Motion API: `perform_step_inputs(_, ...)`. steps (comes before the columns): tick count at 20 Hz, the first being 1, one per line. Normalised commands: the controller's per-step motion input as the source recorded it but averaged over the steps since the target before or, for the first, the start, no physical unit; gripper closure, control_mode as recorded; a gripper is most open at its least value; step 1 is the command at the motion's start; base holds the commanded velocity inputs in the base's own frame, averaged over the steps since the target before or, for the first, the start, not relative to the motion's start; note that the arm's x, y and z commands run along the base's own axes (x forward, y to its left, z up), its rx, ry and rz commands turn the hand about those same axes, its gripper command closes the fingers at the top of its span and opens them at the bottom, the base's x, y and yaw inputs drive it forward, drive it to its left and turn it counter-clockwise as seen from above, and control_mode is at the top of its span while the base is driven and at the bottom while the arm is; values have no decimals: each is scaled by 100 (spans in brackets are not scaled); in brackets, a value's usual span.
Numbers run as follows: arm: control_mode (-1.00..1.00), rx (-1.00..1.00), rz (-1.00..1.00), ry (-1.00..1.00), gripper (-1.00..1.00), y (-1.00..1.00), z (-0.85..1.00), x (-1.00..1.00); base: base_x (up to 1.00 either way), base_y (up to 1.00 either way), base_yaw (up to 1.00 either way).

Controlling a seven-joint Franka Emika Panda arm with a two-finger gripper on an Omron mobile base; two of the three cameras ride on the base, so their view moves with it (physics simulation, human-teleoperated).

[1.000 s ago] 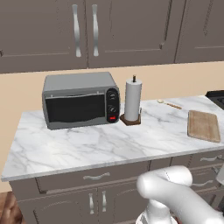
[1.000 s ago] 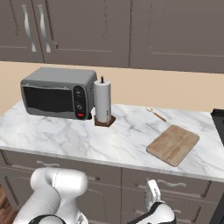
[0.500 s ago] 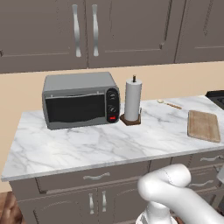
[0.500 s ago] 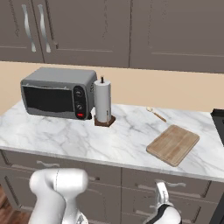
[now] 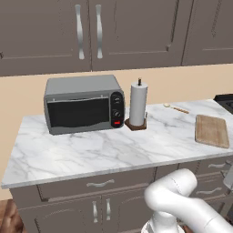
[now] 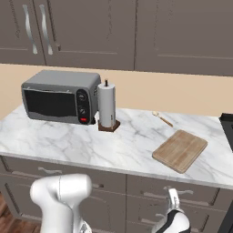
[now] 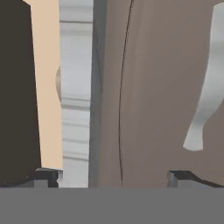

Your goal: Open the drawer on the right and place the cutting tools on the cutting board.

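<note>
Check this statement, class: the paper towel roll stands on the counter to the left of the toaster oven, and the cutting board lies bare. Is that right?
Not quite. The paper towel roll stands to the right of the toaster oven, not the left, as the left base view shows. The cutting board does lie bare on the counter.

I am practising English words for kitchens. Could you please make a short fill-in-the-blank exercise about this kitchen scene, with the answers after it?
1. The paper towel roll stands between the toaster oven and the ______.
2. The surface of the counter looks like white ______.
3. The fingers of the gripper are spread ______, holding nothing.
4. The drawer under the cutting board is ______.

Answers: cutting board; marble; open; closed
</note>
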Motion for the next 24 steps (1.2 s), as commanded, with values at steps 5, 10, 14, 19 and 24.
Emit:
perform_step_inputs(5, -100, 0, -5, 0, -100, -29, -34, 15, 0, 0, 0)
perform_step_inputs(10, -100, 0, -4, 0, -100, -27, -31, 15, 0, 0, 0)
perform_step_inputs(14, -100, 0, -1, 0, -100, -14, -24, 17, 0, 0, 0)
perform_step_inputs(19, -100, 0, 0, 0, -100, -6, -23, 21, 0, 0, 0)
perform_step_inputs(24, -100, 0, 0, 0, -100, -4, -24, 22, 0, 0, 0)
